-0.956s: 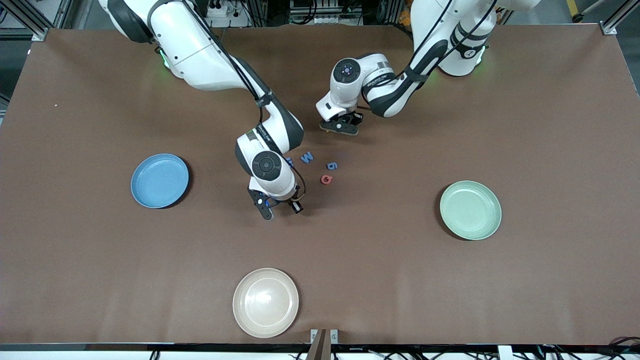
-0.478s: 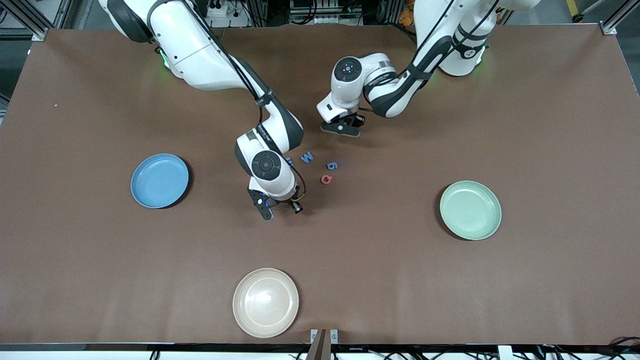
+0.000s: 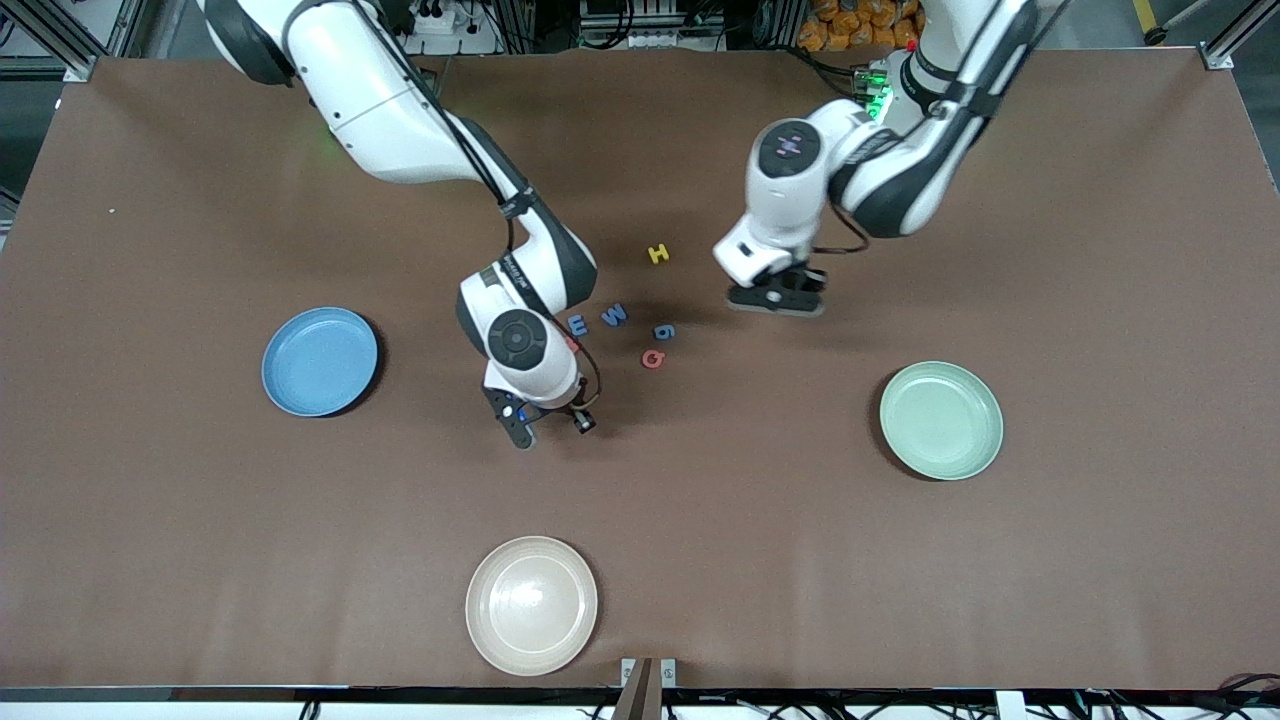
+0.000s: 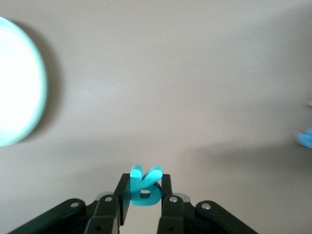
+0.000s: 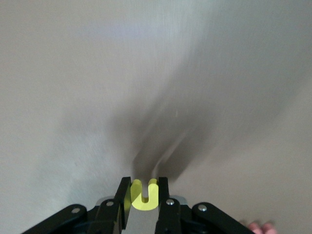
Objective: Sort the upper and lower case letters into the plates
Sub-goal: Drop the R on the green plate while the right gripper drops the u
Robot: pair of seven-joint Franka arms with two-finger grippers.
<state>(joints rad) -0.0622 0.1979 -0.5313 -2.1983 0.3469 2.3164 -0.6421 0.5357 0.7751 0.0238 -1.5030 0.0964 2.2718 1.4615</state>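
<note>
My left gripper (image 3: 776, 299) is shut on a teal letter (image 4: 145, 188), over bare table between the loose letters and the mint green plate (image 3: 941, 420). My right gripper (image 3: 543, 427) is shut on a yellow letter (image 5: 145, 196), low over the table just nearer the camera than the loose letters. On the table lie a yellow H (image 3: 658, 253), a blue E (image 3: 578, 324), a blue W (image 3: 614, 315), a blue g (image 3: 664, 331) and a red G (image 3: 653, 358). The sky blue plate (image 3: 320, 361) sits toward the right arm's end with nothing in it.
A cream-beige dish (image 3: 531, 605) stands near the table's front edge. The mint green plate (image 4: 19, 83) shows at the edge of the left wrist view. The right arm's wrist hangs close over the blue E.
The left arm has swung with its teal letter away from the letters toward the mint plate, uncovering the yellow H. The right gripper has shut on the yellow letter and shifted slightly toward the blue plate.
</note>
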